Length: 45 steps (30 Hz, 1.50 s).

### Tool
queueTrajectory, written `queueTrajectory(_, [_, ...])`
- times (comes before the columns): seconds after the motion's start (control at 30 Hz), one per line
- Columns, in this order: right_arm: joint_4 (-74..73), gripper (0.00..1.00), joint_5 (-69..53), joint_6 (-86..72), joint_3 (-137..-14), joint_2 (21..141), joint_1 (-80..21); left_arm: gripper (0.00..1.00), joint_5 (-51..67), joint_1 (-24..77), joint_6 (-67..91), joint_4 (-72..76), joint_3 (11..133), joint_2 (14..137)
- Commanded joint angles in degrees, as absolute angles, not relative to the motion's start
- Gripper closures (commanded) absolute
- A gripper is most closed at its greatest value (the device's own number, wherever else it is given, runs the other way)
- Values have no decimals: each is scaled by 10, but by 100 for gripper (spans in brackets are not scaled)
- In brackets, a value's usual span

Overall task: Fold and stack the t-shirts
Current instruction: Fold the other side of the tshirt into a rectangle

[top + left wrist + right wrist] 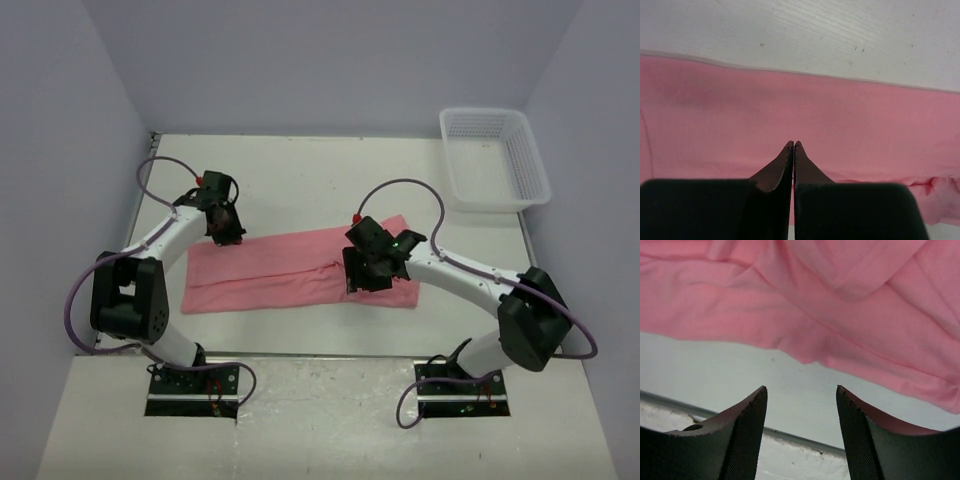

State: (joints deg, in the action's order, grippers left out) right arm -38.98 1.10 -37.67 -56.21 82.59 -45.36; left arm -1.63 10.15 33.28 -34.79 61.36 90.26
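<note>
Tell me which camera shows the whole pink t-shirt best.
The top external view: the t-shirt lies there whole, a long folded strip seen end to end. The left wrist view shows only a flat stretch with one edge; the right wrist view only rumpled folds.

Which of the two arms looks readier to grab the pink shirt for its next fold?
Probably the right. The right gripper has its jaws open close to the near edge of the t-shirt, so it could close on the cloth. The left gripper is shut above the fabric.
</note>
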Motion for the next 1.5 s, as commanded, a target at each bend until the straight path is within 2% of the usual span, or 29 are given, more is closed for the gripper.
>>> queueTrajectory(0.0, [-382,41,82,-384,-613,878,-451,100,-3,105,319,-330,625,906])
queueTrajectory(0.17, [-392,44,87,-339,-708,986,-422,100,-3,107,316,-337,622,899])
queueTrajectory(0.33, [-381,51,82,-325,-733,1034,-400,100,-21,107,308,-344,614,883])
queueTrajectory(0.93, [-367,60,91,-331,-680,1034,-374,100,-4,106,301,-330,609,898])
queueTrajectory(0.97, [-367,62,91,-332,-679,1034,-373,100,-4,106,301,-330,609,899])
queueTrajectory(1.1, [-362,81,85,-336,-677,1044,-374,100,-3,106,301,-330,608,899])
queueTrajectory(1.23, [-358,85,87,-335,-676,1043,-374,100,-6,106,299,-333,607,894])
queueTrajectory(1.27, [-358,90,88,-332,-678,1044,-373,100,-6,106,299,-333,607,895])
queueTrajectory(1.4, [-364,100,91,-328,-687,1040,-373,100,-4,106,300,-332,605,893])
queueTrajectory(1.47, [-367,100,91,-327,-694,1036,-374,100,-4,106,301,-332,601,892])
